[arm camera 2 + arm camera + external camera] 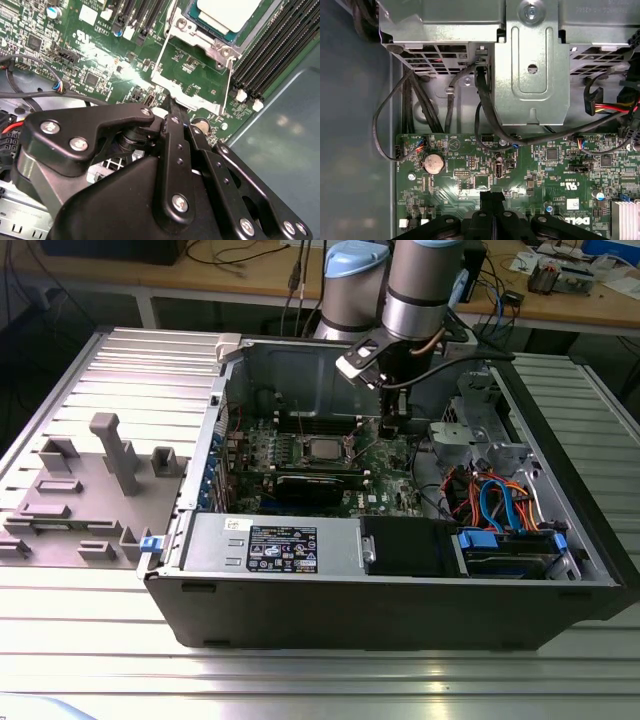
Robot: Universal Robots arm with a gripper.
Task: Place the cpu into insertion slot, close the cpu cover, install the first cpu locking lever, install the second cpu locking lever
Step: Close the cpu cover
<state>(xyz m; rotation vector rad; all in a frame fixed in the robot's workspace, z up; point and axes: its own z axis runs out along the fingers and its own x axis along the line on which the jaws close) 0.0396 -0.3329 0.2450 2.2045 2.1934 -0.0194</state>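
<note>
A robot arm is reaching down into an open computer case [400, 610] that is lying on a ribbed metal table [300, 680]. Its end effector [390, 428] is hanging low over the green circuit board [545, 170], just to the exterior view's right of the cpu [322, 450]. In the second wrist view the cpu is sitting in the insertion slot [216, 46]. The cpu cover [182, 96] is lying swung open beside the slot, on the end effector's side. The fingers [487, 200] are pressing together, closed, at the cover's outer edge; whether they are pinching it is unclear.
</note>
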